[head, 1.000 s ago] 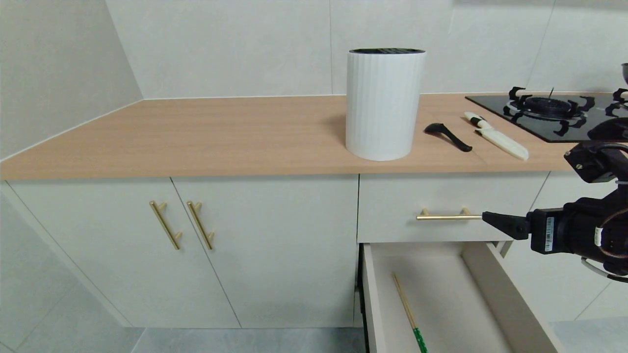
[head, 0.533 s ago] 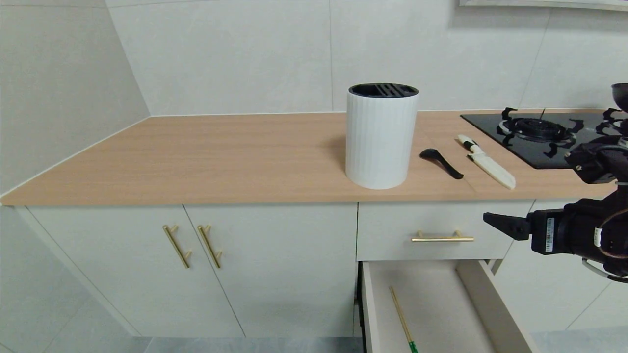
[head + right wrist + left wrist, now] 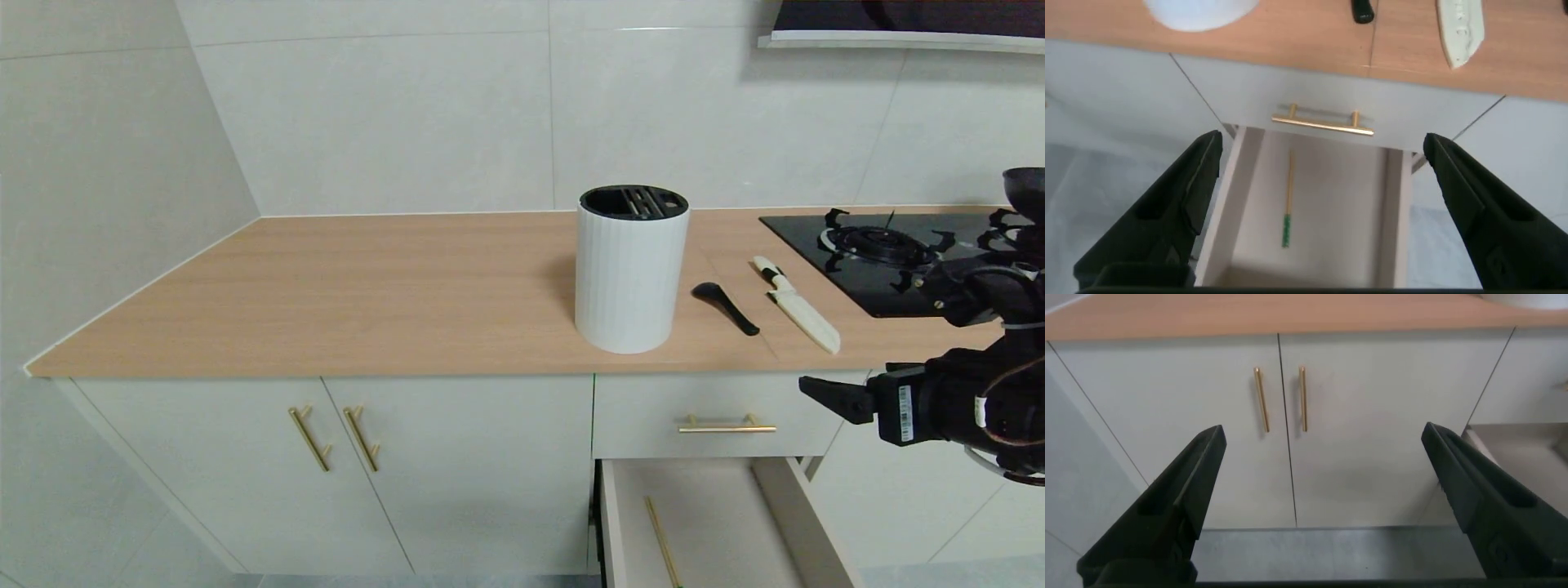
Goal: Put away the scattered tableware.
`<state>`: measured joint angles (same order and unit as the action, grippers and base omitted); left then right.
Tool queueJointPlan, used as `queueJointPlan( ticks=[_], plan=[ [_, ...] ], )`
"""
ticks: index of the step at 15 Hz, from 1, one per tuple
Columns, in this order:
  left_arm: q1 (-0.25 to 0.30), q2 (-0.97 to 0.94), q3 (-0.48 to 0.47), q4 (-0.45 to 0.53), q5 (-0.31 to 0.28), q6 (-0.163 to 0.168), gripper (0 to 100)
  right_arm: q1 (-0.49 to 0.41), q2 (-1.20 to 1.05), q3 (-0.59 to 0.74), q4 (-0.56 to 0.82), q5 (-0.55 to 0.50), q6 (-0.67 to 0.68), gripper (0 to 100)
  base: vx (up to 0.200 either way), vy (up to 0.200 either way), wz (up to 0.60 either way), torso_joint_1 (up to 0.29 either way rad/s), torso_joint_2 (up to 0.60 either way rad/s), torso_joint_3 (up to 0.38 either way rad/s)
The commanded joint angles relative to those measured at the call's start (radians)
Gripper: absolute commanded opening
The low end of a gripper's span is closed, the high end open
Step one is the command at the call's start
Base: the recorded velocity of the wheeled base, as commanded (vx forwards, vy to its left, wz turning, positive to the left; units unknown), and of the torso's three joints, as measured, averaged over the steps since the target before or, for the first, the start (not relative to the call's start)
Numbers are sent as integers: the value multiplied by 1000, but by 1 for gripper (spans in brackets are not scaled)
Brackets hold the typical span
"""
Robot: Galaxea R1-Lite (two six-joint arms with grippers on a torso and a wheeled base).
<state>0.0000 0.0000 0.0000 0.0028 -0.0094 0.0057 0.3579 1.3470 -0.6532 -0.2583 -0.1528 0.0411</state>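
My head camera has shifted since a second ago: the whole picture sits lower and more wall shows above the worktop (image 3: 367, 294), so nothing on it has actually moved. The white knife holder (image 3: 630, 282) stands near the front edge, above the seam between the cabinet doors (image 3: 1372, 457) and the drawers. The black spoon (image 3: 725, 306) lies just to its right. The white knife (image 3: 796, 306) lies between the spoon and the hob (image 3: 878, 253), blade tip toward the front edge. Neither is being touched.

The lower drawer (image 3: 793, 514) is pulled out. One chopstick (image 3: 660, 543) lies lengthwise in it, nearer its left wall (green end toward me, as the right wrist view shows it). The upper drawer is closed.

The right end effector (image 3: 1323, 140) has its fingers spread wide and holds nothing. A second ago its tip stood level with the right end of the upper drawer's gold handle (image 3: 727, 425). Now it sits higher than that handle, off to its right and just below the worktop's front edge. The right wrist view looks down past it onto the handle and the open drawer.

The left end effector (image 3: 1323, 431) is also spread wide and empty, facing the cabinet doors with their two gold handles.
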Motion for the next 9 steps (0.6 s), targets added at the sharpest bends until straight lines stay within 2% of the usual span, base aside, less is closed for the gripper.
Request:
queueJointPlan(
  ticks=[1,3,4,5,9],
  plan=[
    [0,0,0,0,0,0,100,1,37,4,-12,1,-15,100,0,0,0,36,-85,-56],
    [0,0,0,0,0,0,100,0,89,-14,-79,1,-15,100,0,0,0,0,0,0],
    [0,0,0,0,0,0,100,-2,169,-46,-214,6,-18,100,0,0,0,0,0,0],
    [0,0,0,0,0,0,100,-10,227,-82,-268,7,-29,100,0,0,0,0,0,0],
    [0,0,0,0,0,0,100,-22,411,-261,-285,7,-79,100,0,0,0,0,0,0]
  ],
)
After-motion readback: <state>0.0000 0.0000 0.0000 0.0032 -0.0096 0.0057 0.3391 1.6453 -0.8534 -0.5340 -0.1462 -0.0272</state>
